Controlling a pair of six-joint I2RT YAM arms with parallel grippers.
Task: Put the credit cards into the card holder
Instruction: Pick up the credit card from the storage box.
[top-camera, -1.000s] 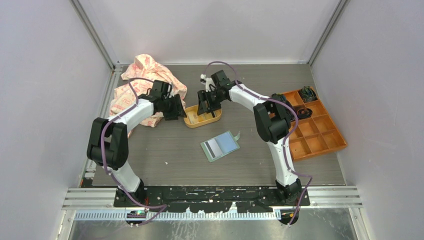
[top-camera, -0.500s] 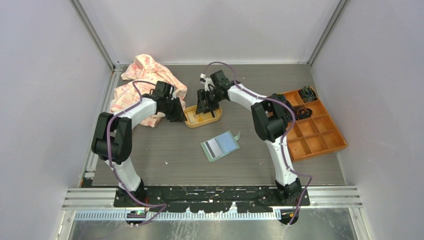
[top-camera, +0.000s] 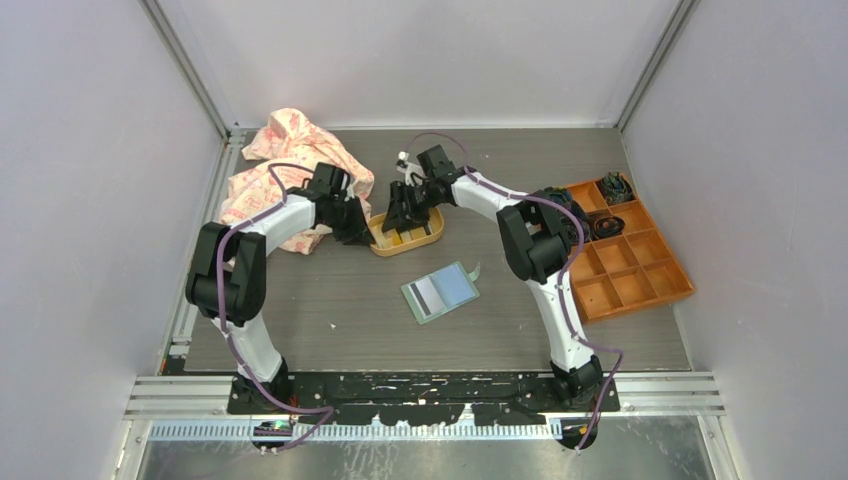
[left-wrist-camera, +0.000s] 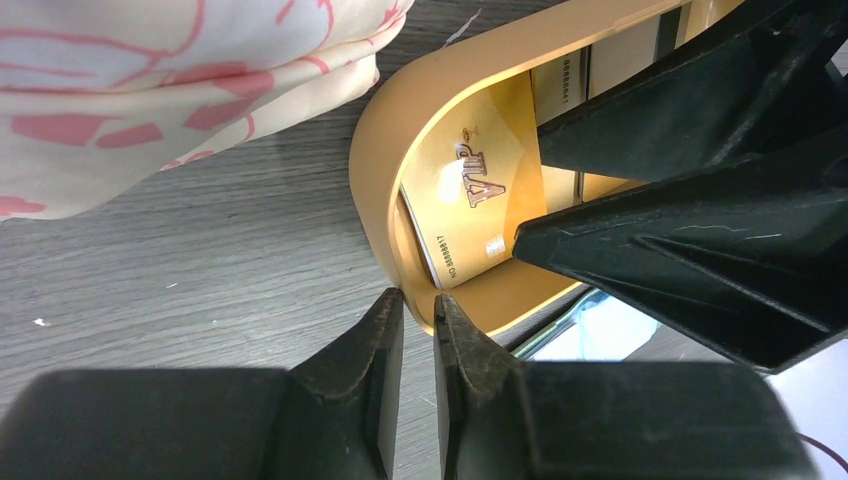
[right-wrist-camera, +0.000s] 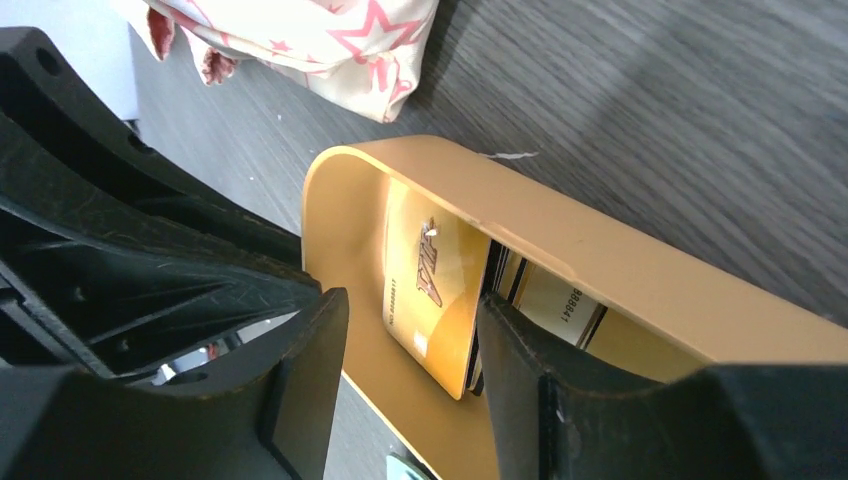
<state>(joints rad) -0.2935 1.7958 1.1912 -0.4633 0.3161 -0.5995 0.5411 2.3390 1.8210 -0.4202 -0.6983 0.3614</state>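
Several credit cards stand on edge in a yellow oval tray (top-camera: 425, 240), a gold card (right-wrist-camera: 430, 290) (left-wrist-camera: 470, 200) in front and a white card (right-wrist-camera: 560, 300) behind it. My right gripper (right-wrist-camera: 410, 350) (top-camera: 403, 215) is open inside the tray, its fingers on either side of the gold card and the dark cards behind it. At the tray's left end, my left gripper (left-wrist-camera: 418, 305) (top-camera: 365, 230) has its jaws pinched on the rim (left-wrist-camera: 380, 230). The sage-green card holder (top-camera: 441, 292) lies open on the table in front of the tray, a striped card on it.
A crumpled white-and-pink cloth (top-camera: 285, 165) lies just left of the tray, against my left arm. An orange compartment box (top-camera: 625, 265) sits at the right, small dark items in its far cells. Grey walls enclose the table.
My left gripper stayed at the tray's end and its jaws narrowed onto the rim. My right gripper tilted down and left into the tray, closing slightly around the cards.
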